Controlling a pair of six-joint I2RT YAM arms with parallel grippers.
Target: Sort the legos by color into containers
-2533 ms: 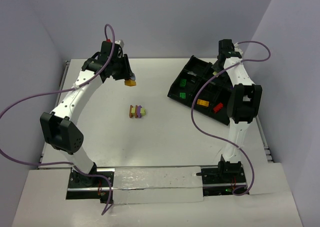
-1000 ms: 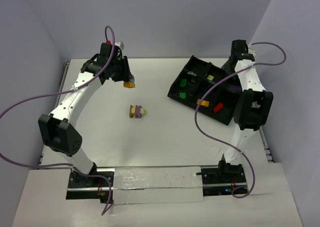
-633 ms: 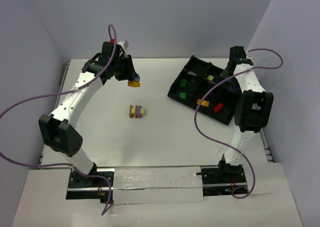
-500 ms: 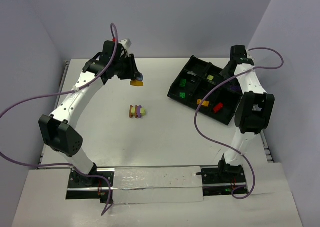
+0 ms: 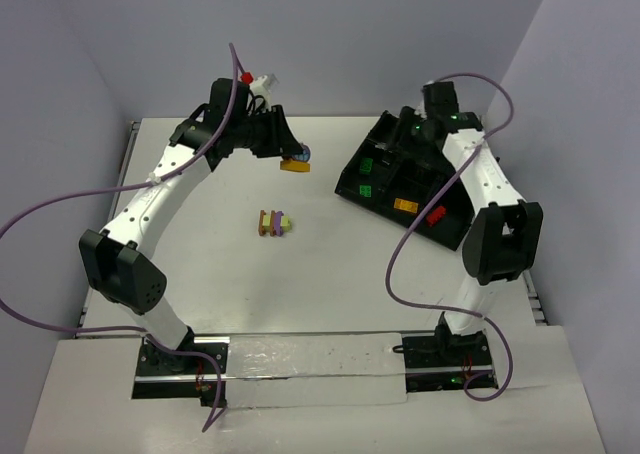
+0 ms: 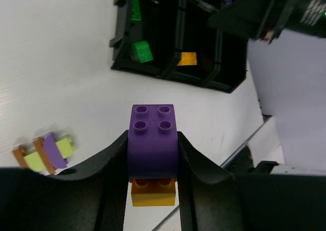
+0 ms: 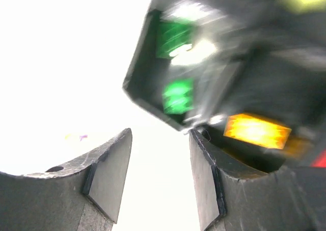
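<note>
My left gripper (image 5: 293,161) hangs above the table left of the tray, shut on a purple lego (image 6: 153,139) with an orange lego (image 6: 153,194) stuck beneath it. A cluster of orange, yellow-green and purple legos (image 5: 272,223) lies on the table nearer the arms, also in the left wrist view (image 6: 45,153). The black divided tray (image 5: 341,187) holds green legos (image 5: 367,176), an orange lego (image 5: 405,204) and a red lego (image 5: 435,214). My right gripper (image 5: 410,134) hovers over the tray's far part, open and empty (image 7: 159,160).
The tray sits at an angle at the right rear of the white table. Purple cables loop from both arms. The right wrist view is blurred; green legos (image 7: 177,95) and an orange one (image 7: 257,130) show in the tray's compartments. Walls enclose the table on three sides.
My left gripper has carried the purple-and-orange stack to the right, toward the tray. The right arm has swung left from the tray's right side to over its far end.
</note>
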